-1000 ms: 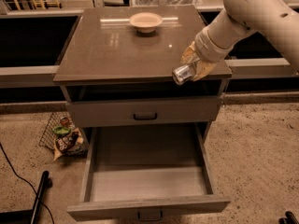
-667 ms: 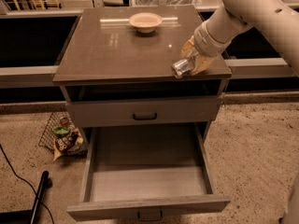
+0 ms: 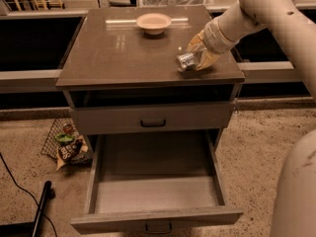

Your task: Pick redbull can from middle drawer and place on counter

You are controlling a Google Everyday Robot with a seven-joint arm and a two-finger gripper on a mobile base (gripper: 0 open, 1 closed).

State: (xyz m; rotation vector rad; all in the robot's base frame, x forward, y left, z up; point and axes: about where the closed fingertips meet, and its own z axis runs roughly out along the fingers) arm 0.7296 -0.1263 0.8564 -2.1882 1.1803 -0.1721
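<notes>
Can [image 3: 185, 60] tilted, clamped in the gripper [image 3: 194, 58] just over the front-right corner of the worktop [image 3: 113, 53], can't tell if it touches down; bowl [image 3: 153, 22] sits well apart at the back, drawer [image 3: 153, 194] open below.

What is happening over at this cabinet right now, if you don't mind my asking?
The robot's hand holds the redbull can tipped on its side at the front right part of the counter. The middle drawer below stands pulled out, its floor bare. A tan bowl sits at the back of the counter, apart from the can.
</notes>
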